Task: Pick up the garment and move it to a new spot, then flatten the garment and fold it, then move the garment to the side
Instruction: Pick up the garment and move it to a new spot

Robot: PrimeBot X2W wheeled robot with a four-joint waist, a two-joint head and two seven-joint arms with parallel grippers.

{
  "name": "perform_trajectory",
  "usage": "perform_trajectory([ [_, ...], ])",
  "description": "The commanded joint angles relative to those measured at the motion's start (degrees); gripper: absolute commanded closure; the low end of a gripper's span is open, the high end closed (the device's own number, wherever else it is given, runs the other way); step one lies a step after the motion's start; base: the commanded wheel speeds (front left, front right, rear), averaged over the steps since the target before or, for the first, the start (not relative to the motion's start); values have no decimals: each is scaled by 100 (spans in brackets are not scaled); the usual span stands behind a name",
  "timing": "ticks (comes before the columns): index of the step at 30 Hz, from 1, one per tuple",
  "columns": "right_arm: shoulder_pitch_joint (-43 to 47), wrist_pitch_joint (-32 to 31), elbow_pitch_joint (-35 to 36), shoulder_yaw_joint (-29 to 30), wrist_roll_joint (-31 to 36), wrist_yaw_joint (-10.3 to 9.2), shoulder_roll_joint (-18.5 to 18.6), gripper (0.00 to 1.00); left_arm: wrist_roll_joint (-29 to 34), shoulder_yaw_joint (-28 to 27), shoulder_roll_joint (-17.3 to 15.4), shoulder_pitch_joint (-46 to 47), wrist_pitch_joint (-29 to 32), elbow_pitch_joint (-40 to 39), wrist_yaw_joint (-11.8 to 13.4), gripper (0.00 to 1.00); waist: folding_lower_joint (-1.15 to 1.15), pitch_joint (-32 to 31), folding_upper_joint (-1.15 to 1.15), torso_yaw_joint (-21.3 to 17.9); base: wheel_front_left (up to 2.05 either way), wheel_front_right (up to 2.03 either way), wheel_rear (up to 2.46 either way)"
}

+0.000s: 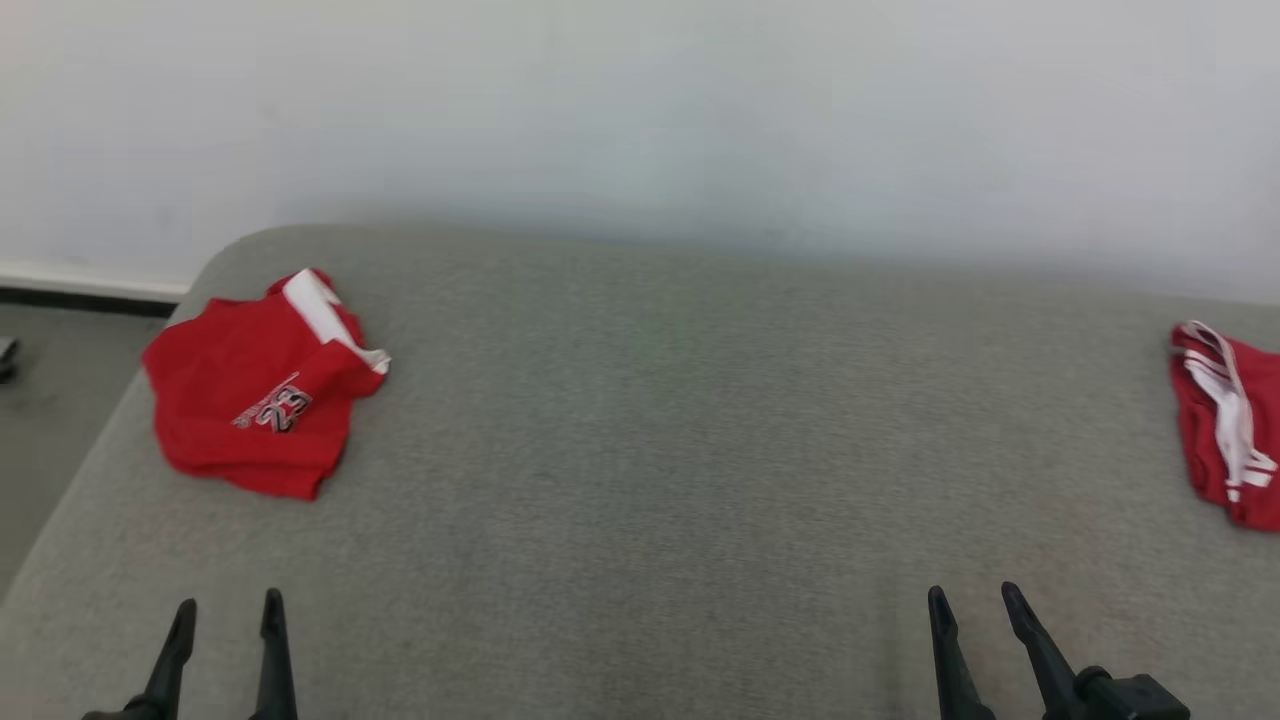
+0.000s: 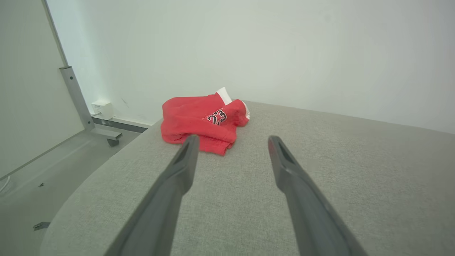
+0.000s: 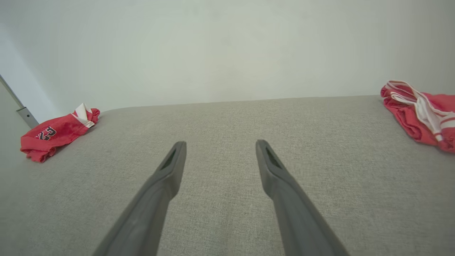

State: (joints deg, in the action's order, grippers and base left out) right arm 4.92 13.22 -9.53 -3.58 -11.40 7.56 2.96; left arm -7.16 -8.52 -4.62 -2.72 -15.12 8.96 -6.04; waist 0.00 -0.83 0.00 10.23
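A crumpled red garment (image 1: 255, 395) with a white trim and a printed number lies at the far left of the grey cushioned surface (image 1: 660, 420); it also shows in the left wrist view (image 2: 202, 122) and the right wrist view (image 3: 55, 133). A second red garment (image 1: 1228, 435) with white stripes lies folded at the right edge, seen too in the right wrist view (image 3: 421, 113). My left gripper (image 1: 228, 603) (image 2: 231, 140) stands open near the front left, well short of the crumpled garment. My right gripper (image 1: 975, 593) (image 3: 220, 144) stands open near the front right, holding nothing.
A pale wall (image 1: 640, 110) rises behind the surface. Left of the surface the floor (image 2: 35, 177) drops away, with a grey metal stand (image 2: 80, 103) on a caster and a wall socket (image 2: 101, 108). The surface's left corner is rounded.
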Motion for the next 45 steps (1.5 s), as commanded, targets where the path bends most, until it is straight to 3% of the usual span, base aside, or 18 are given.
perform_trajectory([
  [1,-39,43,-32,-31,-36,-17,-10,0,-46,-50,-51,55,-1,12,27,0,0,57,0,569,0,0,0],
  [12,-235,92,-205,-171,-54,-17,-9,0,-110,-148,-81,-18,-1,-3,99,0,0,166,0,1587,0,0,0],
  [21,-359,119,-308,-245,-59,-17,-8,0,-148,-219,-57,-87,0,-36,157,0,0,222,0,1930,0,0,0],
  [35,-504,75,-273,-129,115,-17,-7,0,-284,-293,-29,292,0,36,178,0,0,455,0,1700,0,0,0],
  [45,-879,-157,134,227,483,-17,101,0,-534,-343,-465,1905,0,407,25,0,0,1241,0,900,0,0,0],
])
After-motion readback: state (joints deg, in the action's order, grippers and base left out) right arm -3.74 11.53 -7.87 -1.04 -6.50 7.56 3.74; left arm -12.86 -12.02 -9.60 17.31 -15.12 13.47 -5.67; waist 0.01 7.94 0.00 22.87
